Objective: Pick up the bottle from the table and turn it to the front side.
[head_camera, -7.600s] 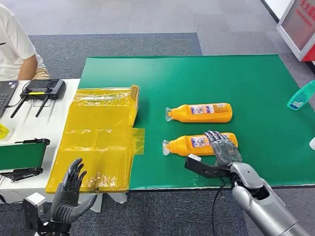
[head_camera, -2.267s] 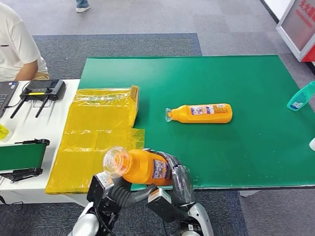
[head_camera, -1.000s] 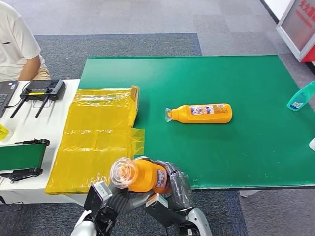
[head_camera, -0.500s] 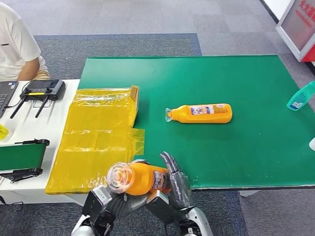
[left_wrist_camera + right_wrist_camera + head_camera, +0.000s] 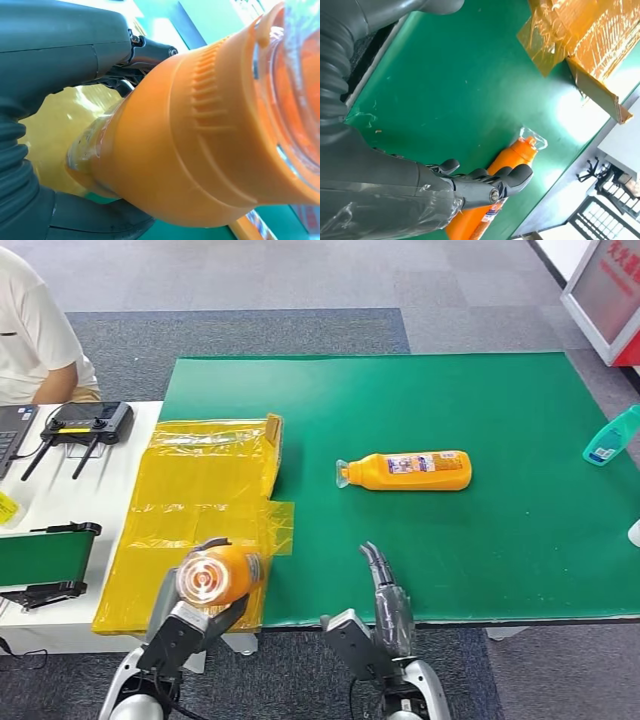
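My left hand (image 5: 177, 625) grips an orange bottle (image 5: 219, 575) over the table's front edge, by the yellow plastic; its clear cap end points up toward my head. In the left wrist view the bottle (image 5: 196, 145) lies close against the dark fingers (image 5: 147, 50). My right hand (image 5: 385, 605) has come off it and stands open at the green mat's front edge, fingers straight, holding nothing. A second orange bottle (image 5: 407, 470) lies on its side in the middle of the green mat (image 5: 468, 400), cap to the left; the right wrist view shows this bottle (image 5: 497, 185) beyond the right hand (image 5: 444, 190).
A yellow plastic-wrapped box (image 5: 200, 510) lies left of the mat. A person in a white shirt (image 5: 34, 330) sits at the far left behind a controller (image 5: 83, 422). A teal spray bottle (image 5: 611, 435) lies at the mat's right edge. A small green conveyor (image 5: 45, 555) is at the left.
The bottle has passed from both hands to the left hand alone and moved left. My right hand has let go, opened and drawn away to the right.
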Controlling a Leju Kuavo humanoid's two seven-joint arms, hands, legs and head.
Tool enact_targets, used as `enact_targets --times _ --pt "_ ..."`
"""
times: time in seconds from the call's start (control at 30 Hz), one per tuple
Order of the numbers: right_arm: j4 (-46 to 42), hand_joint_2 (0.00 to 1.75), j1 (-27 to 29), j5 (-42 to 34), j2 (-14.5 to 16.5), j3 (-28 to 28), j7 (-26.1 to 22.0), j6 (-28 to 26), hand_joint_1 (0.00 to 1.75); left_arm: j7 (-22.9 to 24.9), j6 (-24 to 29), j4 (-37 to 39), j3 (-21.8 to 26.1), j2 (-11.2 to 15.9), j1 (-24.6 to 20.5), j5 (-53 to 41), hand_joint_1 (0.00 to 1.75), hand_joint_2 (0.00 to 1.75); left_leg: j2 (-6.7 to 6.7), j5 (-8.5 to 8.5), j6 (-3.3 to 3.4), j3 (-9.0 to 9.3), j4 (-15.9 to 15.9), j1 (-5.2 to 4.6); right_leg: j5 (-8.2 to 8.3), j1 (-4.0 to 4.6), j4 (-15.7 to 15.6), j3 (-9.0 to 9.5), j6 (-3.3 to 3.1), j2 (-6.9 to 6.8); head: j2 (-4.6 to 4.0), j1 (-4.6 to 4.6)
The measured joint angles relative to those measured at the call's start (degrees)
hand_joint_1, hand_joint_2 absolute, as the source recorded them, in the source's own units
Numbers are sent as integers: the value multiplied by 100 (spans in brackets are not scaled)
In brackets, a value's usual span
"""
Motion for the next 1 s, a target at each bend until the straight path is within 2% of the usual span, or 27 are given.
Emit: enact_targets --times 0.17,0.3,0.5,0.73,1.0 --pt "-41 175 30 2 0 -81 2 7 0 33 43 -2 272 7 0 -115 175 175 0 0 0 -1 0 0 0 -1 0 0 0 0 0 1" --pt "-87 175 66 1 0 -145 4 103 0 440 356 33 569 21 -80 -1264 175 175 0 -1 0 -1 0 0 0 -2 0 -3 0 0 0 0" --pt "-203 175 101 -20 -5 -181 -31 249 0 1134 464 713 986 74 -691 -2718 175 175 0 7 -5 1 0 0 4 0 0 -3 -5 -1 0 0" --pt "-486 175 293 -133 -49 -323 -112 393 0 1877 552 1768 908 32 -1449 -4239 175 175 2 9 -2 1 0 -1 14 -3 0 -3 -6 2 0 1" --pt "-501 175 247 -143 -52 -353 -128 504 0 1909 708 2648 794 38 -1880 -4487 175 175 2 11 -4 2 0 -1 14 -3 1 -3 -7 2 0 -1"
